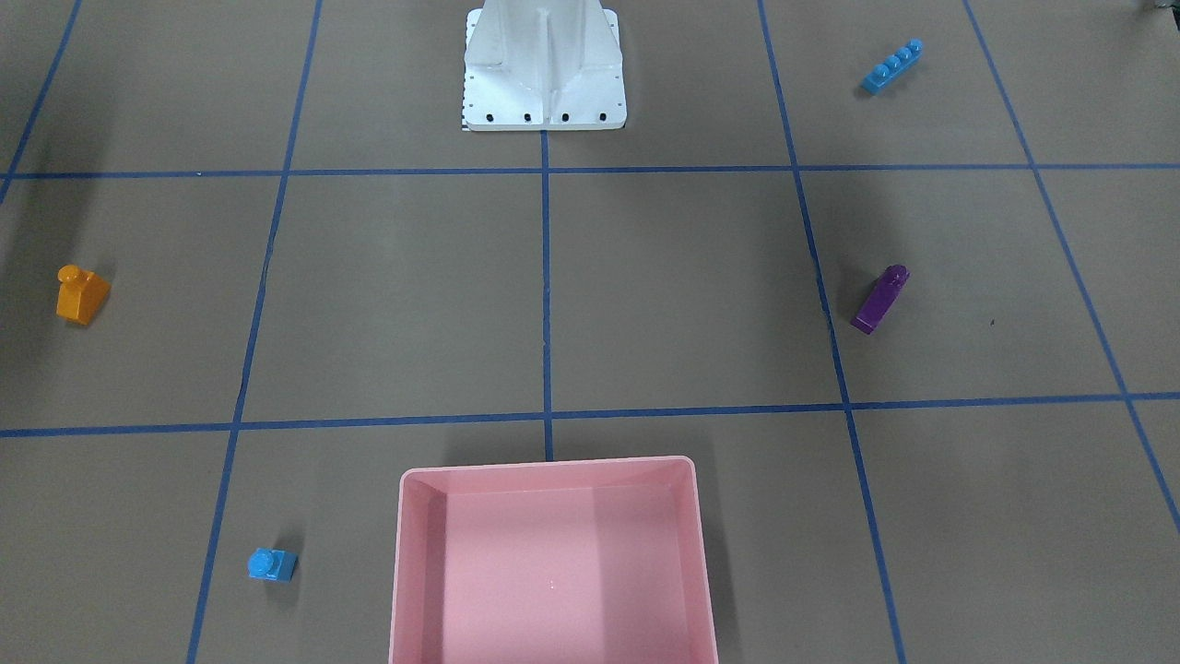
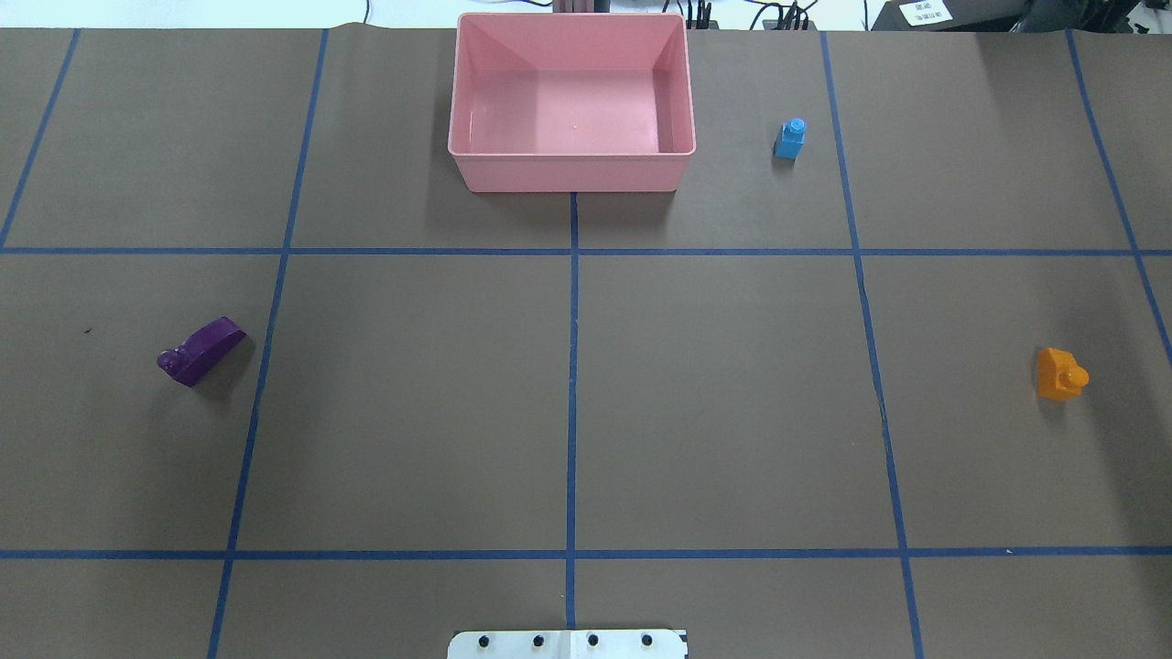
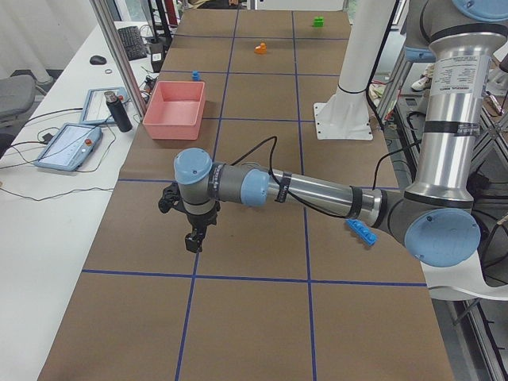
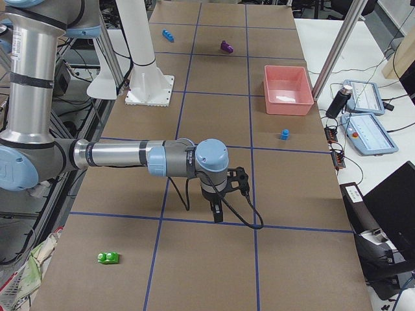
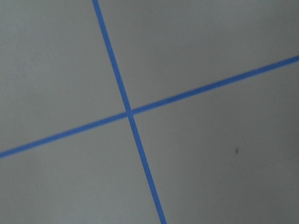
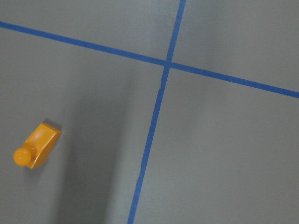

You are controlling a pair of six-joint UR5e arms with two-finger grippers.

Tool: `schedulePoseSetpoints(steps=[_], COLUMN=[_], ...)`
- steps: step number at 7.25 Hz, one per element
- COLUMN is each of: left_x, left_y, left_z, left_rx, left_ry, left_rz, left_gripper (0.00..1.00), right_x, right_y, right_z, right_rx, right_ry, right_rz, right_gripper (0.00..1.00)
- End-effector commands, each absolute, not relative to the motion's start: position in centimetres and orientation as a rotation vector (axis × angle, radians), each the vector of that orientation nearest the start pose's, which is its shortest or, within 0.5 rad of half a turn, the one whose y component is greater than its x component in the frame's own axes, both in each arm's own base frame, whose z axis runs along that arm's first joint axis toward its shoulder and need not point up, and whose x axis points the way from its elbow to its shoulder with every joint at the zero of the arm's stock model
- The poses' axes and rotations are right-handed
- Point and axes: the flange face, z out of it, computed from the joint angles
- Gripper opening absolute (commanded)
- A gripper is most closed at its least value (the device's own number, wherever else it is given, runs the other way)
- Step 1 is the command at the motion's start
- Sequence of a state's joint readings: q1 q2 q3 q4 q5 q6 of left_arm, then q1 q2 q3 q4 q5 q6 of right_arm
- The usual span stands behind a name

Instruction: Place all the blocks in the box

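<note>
Judged as first pick, not yet begun; best to send the right gripper (image 4: 217, 210) for the orange block (image 1: 81, 295), in sight of its wrist camera; straddle the flat sides, not the stud; lift clear over the wall of the box (image 1: 417, 572) before letting go. Spread or closed, right gripper or left gripper (image 3: 193, 238): both spread. Counted five blocks, all on the table (image 1: 645, 277) outside the box: orange block, purple block (image 1: 880, 298), long blue block (image 1: 892, 65), small blue cube (image 1: 272, 563) near the box, green block (image 4: 107, 258) well apart; one box, empty.
</note>
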State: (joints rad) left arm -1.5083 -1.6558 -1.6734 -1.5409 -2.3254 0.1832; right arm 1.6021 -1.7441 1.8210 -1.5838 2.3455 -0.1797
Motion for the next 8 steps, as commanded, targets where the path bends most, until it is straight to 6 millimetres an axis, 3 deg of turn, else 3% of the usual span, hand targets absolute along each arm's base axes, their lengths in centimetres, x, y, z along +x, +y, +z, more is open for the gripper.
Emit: schedulePoseSetpoints(steps=[1,2,3,5,6,8], left_x=[-3.0,-3.0,-3.0,-2.5,-2.2,-2.2], left_y=[-54.9,-55.0,-55.0,-55.2,-55.2,-55.3], left_z=[58.1,58.4,58.4,58.1,58.0,57.9], left_rx=[0.224,0.227,0.228,0.23,0.229,0.232], left_ry=[0.745,0.745,0.745,0.745,0.746,0.746], left_rz=[0.307,0.308,0.308,0.317,0.324,0.325], left_gripper=[1.0,1.0,1.0,1.0,1.0,1.0], right_x=[3.4,0.8,-3.0,-11.7,-14.3,-16.7], right_y=[-43.8,-44.2,-43.8,-42.4,-41.1,-39.8], right_z=[60.0,58.5,58.0,58.0,58.1,59.0], right_rx=[0.138,0.124,0.177,0.119,0.131,0.101], right_ry=[-0.819,-0.876,-0.865,-0.814,-0.816,-0.77], right_rz=[-0.105,-0.051,-0.09,0.018,0.075,0.131], right_gripper=[1.0,1.0,1.0,1.0,1.0,0.99])
